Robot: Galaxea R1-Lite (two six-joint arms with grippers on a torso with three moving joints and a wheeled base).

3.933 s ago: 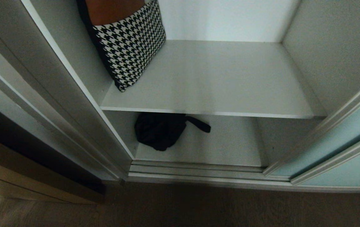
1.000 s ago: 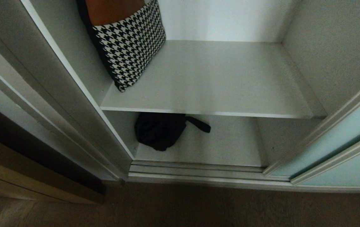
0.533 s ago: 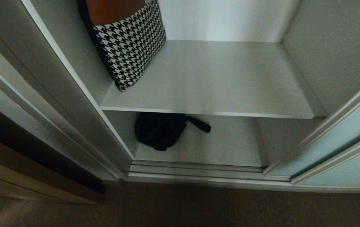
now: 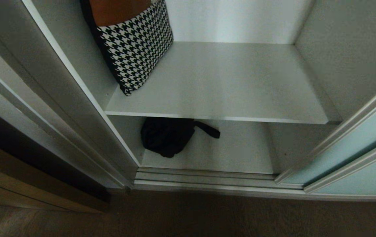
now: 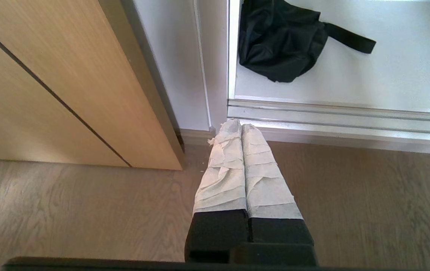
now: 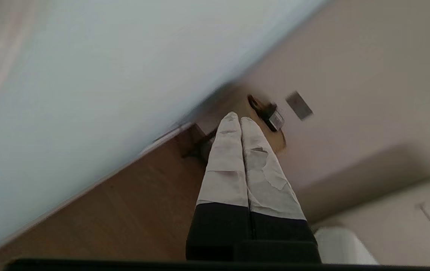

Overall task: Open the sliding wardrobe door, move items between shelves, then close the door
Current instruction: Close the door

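At the left of the open wardrobe, around eleven o'clock in your head view, a houndstooth bag (image 4: 132, 49) leans on the upper shelf (image 4: 227, 82) against the side wall; its top is cut off by the frame. Below it, at about six o'clock from that bag, a black pouch (image 4: 166, 136) lies on the lower shelf (image 4: 240, 151), its strap pointing toward three o'clock, so its long axis runs left to right along the shelf front. Part of the pouch is tucked under the upper shelf's edge and you cannot see how far back it goes.

Your left gripper (image 5: 237, 126) hangs low over the wood floor (image 5: 87, 210), fingers pressed together on nothing, its tips near the silver floor track (image 5: 342, 116). From it the pouch lies ahead at roughly one o'clock, just past the track. That makes the left arm the nearer one by my reading.

Further right, the sliding wardrobe door (image 4: 355, 138) sits pushed aside at three to four o'clock, only its pale green lower panels showing.

Your right gripper (image 6: 236, 120) is also closed and empty. Its camera faces away from the shelves: a pale blurred panel (image 6: 87, 94), the floor, and a small dark fitting (image 6: 265, 109) near its tips that I cannot identify. Neither arm appears in the head view.
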